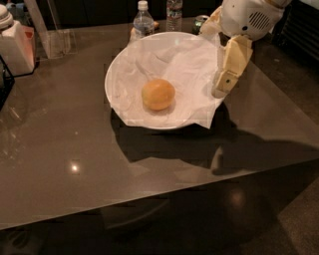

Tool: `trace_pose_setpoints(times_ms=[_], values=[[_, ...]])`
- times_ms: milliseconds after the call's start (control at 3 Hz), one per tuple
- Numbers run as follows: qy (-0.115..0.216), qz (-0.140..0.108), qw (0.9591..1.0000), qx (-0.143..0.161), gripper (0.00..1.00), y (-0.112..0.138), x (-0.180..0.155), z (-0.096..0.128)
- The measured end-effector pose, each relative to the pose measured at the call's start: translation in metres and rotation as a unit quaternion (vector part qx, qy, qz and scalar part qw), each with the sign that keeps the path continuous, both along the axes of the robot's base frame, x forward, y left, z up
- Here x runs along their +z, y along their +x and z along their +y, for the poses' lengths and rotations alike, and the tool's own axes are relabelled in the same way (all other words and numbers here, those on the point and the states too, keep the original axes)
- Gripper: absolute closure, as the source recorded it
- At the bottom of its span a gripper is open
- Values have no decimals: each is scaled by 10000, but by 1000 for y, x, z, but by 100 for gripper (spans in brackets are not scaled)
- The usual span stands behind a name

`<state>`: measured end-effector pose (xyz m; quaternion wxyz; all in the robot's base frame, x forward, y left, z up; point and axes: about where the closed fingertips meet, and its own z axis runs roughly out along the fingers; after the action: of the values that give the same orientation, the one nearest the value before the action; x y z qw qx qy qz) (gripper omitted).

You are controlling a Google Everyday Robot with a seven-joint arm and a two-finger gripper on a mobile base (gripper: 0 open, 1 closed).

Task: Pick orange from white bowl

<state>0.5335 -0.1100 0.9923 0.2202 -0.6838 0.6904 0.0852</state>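
The orange (158,94) lies in the middle of the white bowl (115,67), on its crinkled white paper lining. The bowl stands on a dark glossy table (60,149). My gripper (213,60) hangs over the bowl's right rim, to the right of the orange and clear of it. It is open and empty. One cream finger (229,64) points down at the rim. The other shows higher, near the bowl's back edge.
Two water bottles (143,19) (174,12) and a dark can (200,22) stand just behind the bowl. A white container (15,42) and a clear plastic holder (55,37) stand at the back left. The table's front edge (164,187) runs below the bowl.
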Motion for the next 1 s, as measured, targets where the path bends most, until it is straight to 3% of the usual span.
trace_pose_setpoints(times_ms=[333,667,1000], values=[[83,-8,9999,-65,0,6,-3,1],[302,86,9993,215,0,26,-16,26],[318,77,9993,203,0,28,-17,27]])
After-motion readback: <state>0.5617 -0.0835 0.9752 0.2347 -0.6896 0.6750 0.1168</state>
